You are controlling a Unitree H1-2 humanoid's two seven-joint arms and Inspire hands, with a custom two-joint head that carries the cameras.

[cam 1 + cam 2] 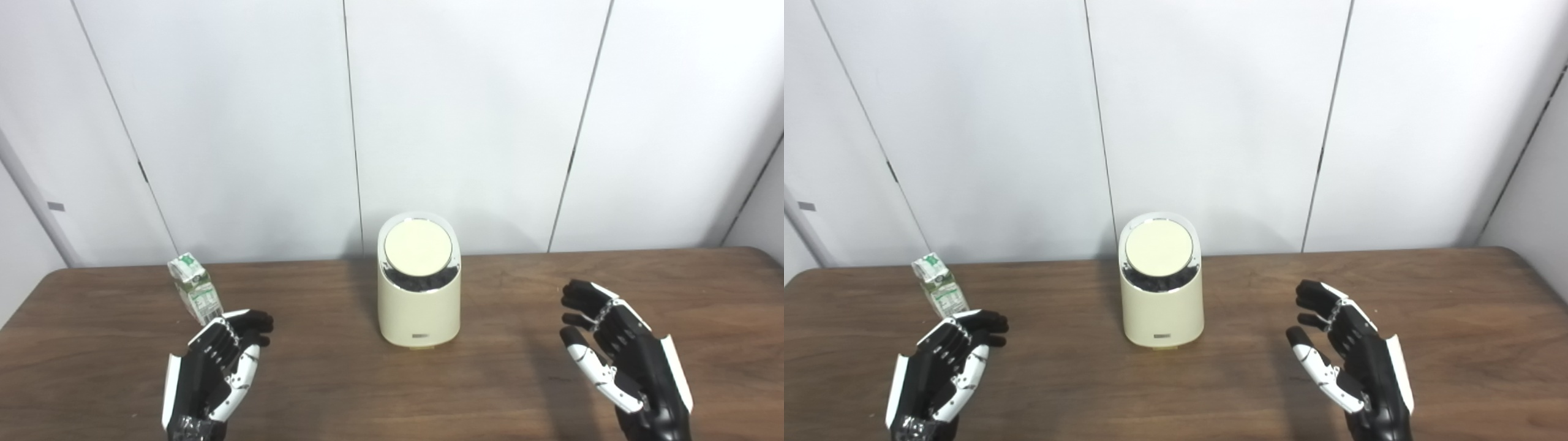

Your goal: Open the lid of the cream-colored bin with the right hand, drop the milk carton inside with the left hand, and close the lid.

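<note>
Left hand [214,367] spread, empty, near milk carton [195,288], right hand [618,355] spread, empty, bin [419,306] lidded

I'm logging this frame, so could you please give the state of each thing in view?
Bin: upright on the table, apart from both hands.
Lid: closed.
Carton: upright, unheld, just beyond the left hand.
Left hand: open, empty.
Right hand: open, empty.

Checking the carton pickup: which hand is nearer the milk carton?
Left. The left hand sits just in front of the milk carton; the right hand is far across, beyond the bin.
</note>
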